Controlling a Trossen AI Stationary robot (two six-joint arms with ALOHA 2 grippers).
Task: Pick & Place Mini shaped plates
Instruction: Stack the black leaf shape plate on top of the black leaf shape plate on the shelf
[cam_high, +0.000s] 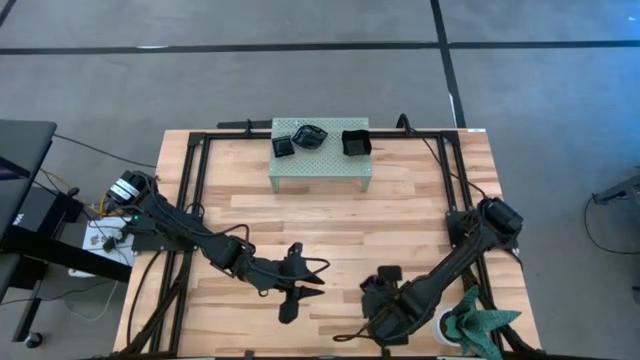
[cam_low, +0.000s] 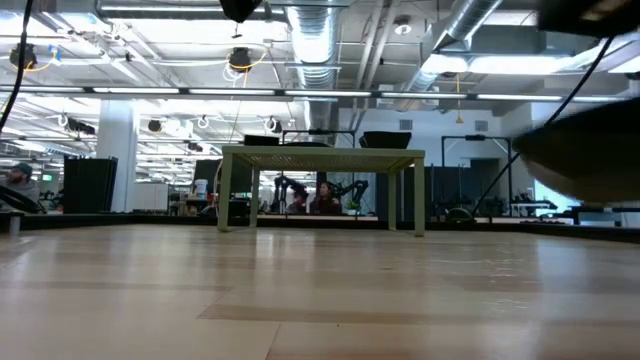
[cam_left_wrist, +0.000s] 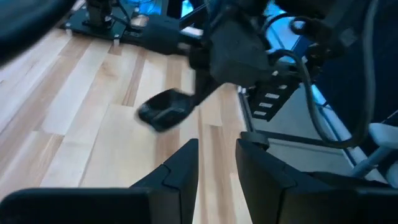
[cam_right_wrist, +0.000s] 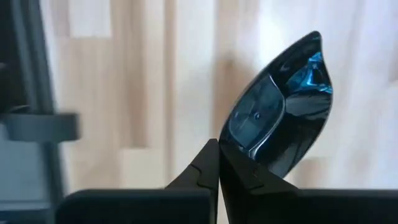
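Three glossy black mini plates rest on the pale green perforated stand (cam_high: 320, 165) at the table's far middle: a small square one (cam_high: 283, 147), a wavy one (cam_high: 311, 135) and a deeper square one (cam_high: 356, 142). My right gripper (cam_right_wrist: 218, 167) is over the near middle of the table, shut on another black plate (cam_right_wrist: 280, 121); this plate (cam_left_wrist: 164, 111) also shows in the left wrist view. My left gripper (cam_left_wrist: 217, 167) hovers just to its left, open and holding nothing, facing the right gripper (cam_high: 382, 290). My right gripper pinches the black plate by its rim (cam_right_wrist: 244, 157) between the tips of both fingers. The plate stands out beyond the fingers, tilted up on edge with its hollow side showing. Whether its low edge (cam_left_wrist: 155, 121) touches the wood, I cannot tell.
Black frame rails (cam_high: 190, 200) run along the table's left, far and right sides. A green cloth-like thing (cam_high: 482, 325) and a white object (cam_high: 446, 324) sit at the near right corner. Bare wood (cam_high: 330, 215) lies between the stand and both grippers.
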